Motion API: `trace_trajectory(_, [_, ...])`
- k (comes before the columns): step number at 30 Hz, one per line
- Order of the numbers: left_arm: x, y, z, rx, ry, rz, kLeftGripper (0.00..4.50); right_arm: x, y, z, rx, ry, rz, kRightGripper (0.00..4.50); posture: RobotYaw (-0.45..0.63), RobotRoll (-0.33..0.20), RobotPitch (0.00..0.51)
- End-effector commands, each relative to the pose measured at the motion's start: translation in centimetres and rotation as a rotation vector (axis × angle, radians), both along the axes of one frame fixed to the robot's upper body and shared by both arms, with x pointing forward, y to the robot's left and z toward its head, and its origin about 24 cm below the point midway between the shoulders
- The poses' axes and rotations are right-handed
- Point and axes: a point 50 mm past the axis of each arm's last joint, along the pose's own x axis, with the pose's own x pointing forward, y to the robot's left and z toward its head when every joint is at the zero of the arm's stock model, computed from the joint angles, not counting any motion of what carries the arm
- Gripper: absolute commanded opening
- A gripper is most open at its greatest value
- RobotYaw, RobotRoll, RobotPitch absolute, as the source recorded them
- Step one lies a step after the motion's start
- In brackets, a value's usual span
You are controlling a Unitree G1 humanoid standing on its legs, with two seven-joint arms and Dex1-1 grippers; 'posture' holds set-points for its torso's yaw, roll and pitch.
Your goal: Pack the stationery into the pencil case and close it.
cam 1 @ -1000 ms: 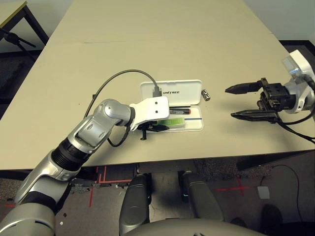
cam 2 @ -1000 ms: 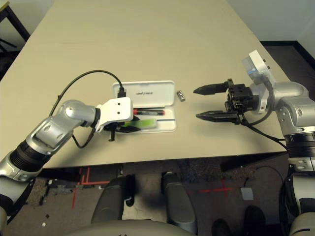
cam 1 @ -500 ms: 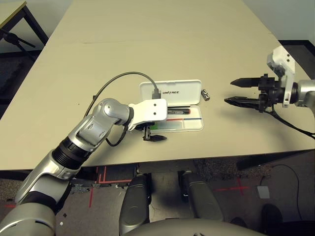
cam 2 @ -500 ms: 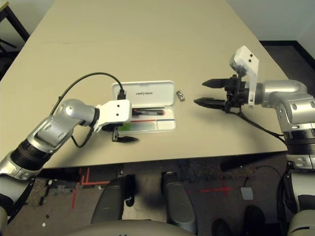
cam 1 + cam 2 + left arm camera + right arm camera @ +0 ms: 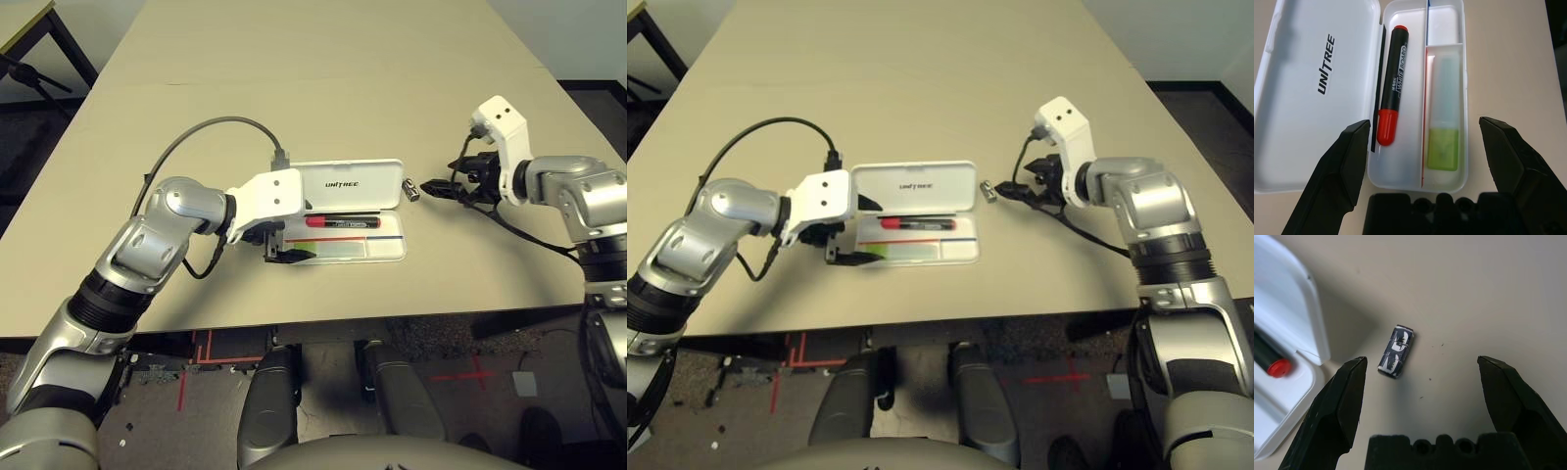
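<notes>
The tabletop (image 5: 294,117) bears the open case (image 5: 1444,186); inside lie the marker (image 5: 1393,83) and, in another compartment, the highlighter (image 5: 1444,147). Left tool (image 5: 1425,125) and right tool (image 5: 1422,362) are wide open, empty. The block (image 5: 1396,351) lies beside the case.

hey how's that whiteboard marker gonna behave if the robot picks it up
The whiteboard marker looks like a stiff, straight barrel, so it probably won't bend. Its rounded body may roll if nudged, though the pencil case's compartment walls should limit that.
</notes>
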Motion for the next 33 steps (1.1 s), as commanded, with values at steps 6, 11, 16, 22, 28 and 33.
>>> trace_trajectory(6, [-1.3, 0.8, 0.1, -0.013, 0.023, 0.02, 4.48, 1.4, 1.4, -1.4, -0.038, 0.035, -0.055, 4.5, 0.05, 0.0, 0.188])
trace_trajectory(11, [-1.6, 0.8, 0.2, -0.036, 0.014, 0.044, 4.48, 1.4, 1.8, -2.2, -0.051, 0.049, -0.034, 4.5, 0.06, 0.0, 0.203])
trace_trajectory(16, [-1.4, 0.9, 0.3, -0.048, 0.005, 0.065, 4.5, 1.3, 1.7, -3.0, -0.073, 0.057, -0.039, 3.51, 0.06, 0.0, 0.205])
trace_trajectory(22, [-1.2, 1.1, 0.5, -0.049, 0.002, 0.077, 4.5, 1.2, 1.7, -3.2, -0.076, 0.06, -0.042, 1.17, 0.06, 0.0, 0.201])
trace_trajectory(28, [-1.1, 1.4, 0.3, -0.047, 0.002, 0.083, 4.5, 0.8, 0.9, -1.9, -0.082, 0.002, 0.001, 0.01, 0.05, 0.0, 0.198])
trace_trajectory(33, [-1.1, 1.4, 0.3, -0.053, 0.003, 0.079, 4.5, -0.3, -0.7, -0.3, -0.077, -0.043, 0.105, 0.01, 0.04, 0.0, 0.199])
